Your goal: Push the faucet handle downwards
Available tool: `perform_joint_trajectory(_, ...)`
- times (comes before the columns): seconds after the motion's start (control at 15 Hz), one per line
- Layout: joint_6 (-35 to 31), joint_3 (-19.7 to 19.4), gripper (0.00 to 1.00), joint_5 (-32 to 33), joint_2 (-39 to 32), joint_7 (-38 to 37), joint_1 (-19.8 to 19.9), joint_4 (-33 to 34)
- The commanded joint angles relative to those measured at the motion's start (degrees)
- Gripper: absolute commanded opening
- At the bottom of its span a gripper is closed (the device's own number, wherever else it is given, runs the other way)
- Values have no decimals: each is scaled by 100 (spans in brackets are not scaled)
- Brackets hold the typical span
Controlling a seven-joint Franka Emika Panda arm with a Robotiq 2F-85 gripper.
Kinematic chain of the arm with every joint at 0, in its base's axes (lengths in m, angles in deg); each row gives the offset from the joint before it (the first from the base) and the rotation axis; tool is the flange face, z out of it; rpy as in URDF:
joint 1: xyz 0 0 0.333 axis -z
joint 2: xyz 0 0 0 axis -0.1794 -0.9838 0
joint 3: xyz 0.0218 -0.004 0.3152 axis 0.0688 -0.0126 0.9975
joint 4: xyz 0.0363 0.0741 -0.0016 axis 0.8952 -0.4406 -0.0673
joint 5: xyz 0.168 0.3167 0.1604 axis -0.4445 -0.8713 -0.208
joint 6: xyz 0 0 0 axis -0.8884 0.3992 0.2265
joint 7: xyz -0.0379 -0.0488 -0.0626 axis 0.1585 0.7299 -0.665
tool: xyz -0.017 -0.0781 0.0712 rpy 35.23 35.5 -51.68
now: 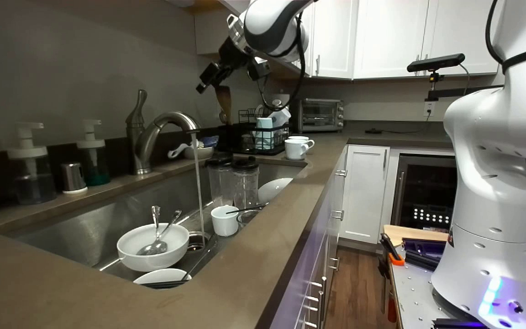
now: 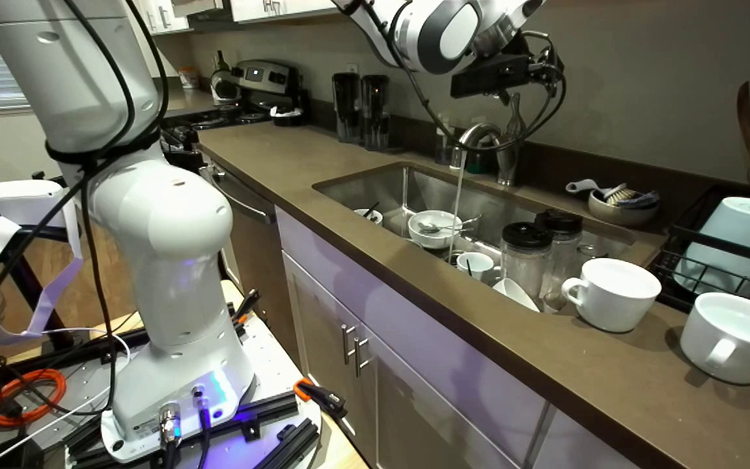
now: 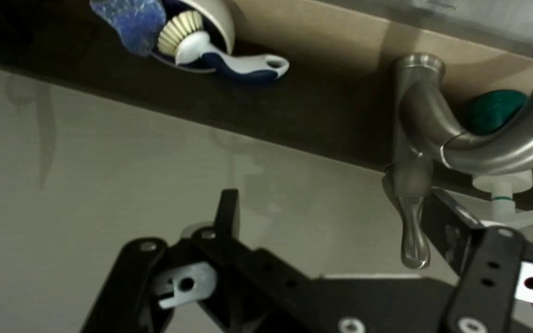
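The faucet handle (image 1: pixel 139 108) is a slim brushed-metal lever standing upright on top of the faucet body, above the arched spout (image 1: pixel 171 119). It also shows in an exterior view (image 2: pixel 515 116) and in the wrist view (image 3: pixel 414 236). Water runs from the spout into the sink. My gripper (image 1: pixel 209 77) is in the air, higher than the handle and to its right in that exterior view. In the wrist view my gripper (image 3: pixel 343 208) is open, with nothing held. The handle appears between the fingers, close to the right finger; I cannot tell the depth gap.
The sink (image 1: pixel 85 228) holds bowls (image 1: pixel 153 246), a mug (image 1: pixel 224 220) and lidded clear containers (image 1: pixel 245 183). Soap bottles (image 1: pixel 30 173) stand beside the faucet. A bowl with a brush (image 3: pixel 229 60) sits by the wall. White cups (image 2: pixel 612 293) and a dish rack (image 2: pixel 674 254) are on the counter.
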Motion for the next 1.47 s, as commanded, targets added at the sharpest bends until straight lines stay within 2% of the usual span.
perform_joint_trajectory(0.0,65,-195,100,-593,-601,844,-239,848)
perform_joint_trajectory(0.27,-4,63,100,-1834,-1084,1979,-216,1463)
perform_joint_trajectory(0.33,-4,-43,100,-1250,-770,1343,-223,1077)
perform_joint_trajectory(0.47,-4,44,100,-1588,-963,1663,-224,1294)
perform_joint_trajectory(0.8,-96,67,100,-1639,-1104,1711,-215,1386)
perform_joint_trajectory(1.4,-483,33,100,-1057,-1535,1800,-255,1852)
